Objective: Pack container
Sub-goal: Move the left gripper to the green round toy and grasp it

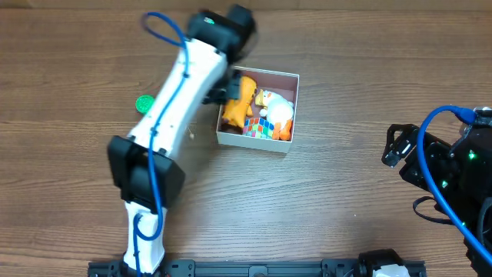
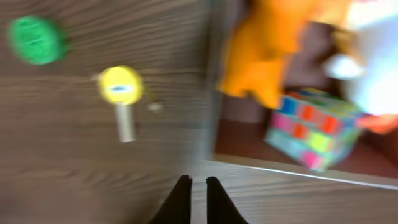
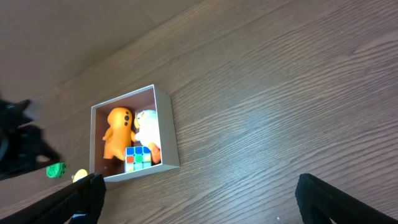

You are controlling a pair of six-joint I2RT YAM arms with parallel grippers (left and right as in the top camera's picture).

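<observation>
Just beside the container [image 1: 254, 144], the left gripper [image 2: 198, 182] is nearly closed and empty; the right gripper [image 3: 199, 182], well away, is spread wide, empty.

Left wrist view motion-blurred; overhead, left arm [image 1: 173, 100] hides left wall of container [image 1: 254, 144].

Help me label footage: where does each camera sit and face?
Overhead: above the wooden table, looking straight down; left arm and right arm show.
Left wrist: low beside the shallow white-walled square container, facing down; shut left gripper shows.
Right wrist: high, angled down at that container; open right gripper shows.
All share the container.
</observation>
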